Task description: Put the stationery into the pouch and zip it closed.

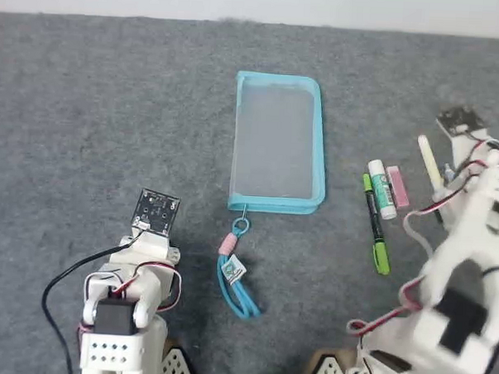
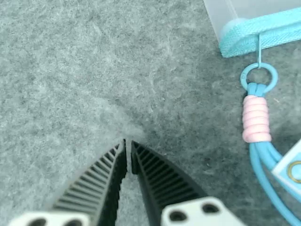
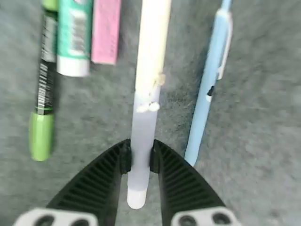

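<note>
grey carpet [image 1: 87, 105], right claw [image 3: 139, 151] pinching pale pen [image 3: 151, 47], blue pen [image 3: 214, 61] just beside, left claw [image 2: 128, 143] pressed together

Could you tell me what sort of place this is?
Probably a robotics test bench: a grey felt mat, two small arms along one side, and a blue pouch beside a row of pens, one in the right gripper.

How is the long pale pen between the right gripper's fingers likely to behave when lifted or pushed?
The pale pen looks straight and slim, so probably stiff and light. Its round barrel may roll if nudged sideways. The right gripper pinches it near one end, so it might pivot when lifted.
</note>
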`<state>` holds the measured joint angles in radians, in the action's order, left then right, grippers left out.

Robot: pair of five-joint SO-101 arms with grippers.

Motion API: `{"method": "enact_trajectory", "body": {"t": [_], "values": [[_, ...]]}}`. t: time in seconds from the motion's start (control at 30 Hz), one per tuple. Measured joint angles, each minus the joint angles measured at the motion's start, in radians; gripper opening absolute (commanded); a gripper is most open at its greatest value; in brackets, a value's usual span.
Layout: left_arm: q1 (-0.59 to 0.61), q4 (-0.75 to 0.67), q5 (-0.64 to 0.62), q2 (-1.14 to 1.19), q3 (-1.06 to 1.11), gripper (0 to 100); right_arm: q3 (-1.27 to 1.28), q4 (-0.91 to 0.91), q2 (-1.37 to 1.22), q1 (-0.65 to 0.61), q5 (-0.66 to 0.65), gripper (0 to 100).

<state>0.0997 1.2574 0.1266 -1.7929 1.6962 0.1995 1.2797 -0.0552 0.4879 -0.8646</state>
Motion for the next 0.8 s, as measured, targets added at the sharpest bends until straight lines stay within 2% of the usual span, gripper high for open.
{"method": "enact_trajectory", "body": {"t": [0.27, 0.47, 0.7, 0.8], "values": [[0.000, 0.000, 0.000, 0.000, 0.000, 1, -0.224, -0.034, -0.351, 0.084, -0.015, 0.6], [0.000, 0.000, 0.000, 0.000, 0.000, 1, -0.319, -0.034, -0.450, 0.094, -0.015, 0.8], [0.000, 0.000, 0.000, 0.000, 0.000, 1, -0.328, -0.034, -0.451, 0.094, -0.015, 19.9], [0.000, 0.000, 0.000, 0.000, 0.000, 1, -0.330, -0.031, -0.451, 0.091, -0.008, 21.2]]}}
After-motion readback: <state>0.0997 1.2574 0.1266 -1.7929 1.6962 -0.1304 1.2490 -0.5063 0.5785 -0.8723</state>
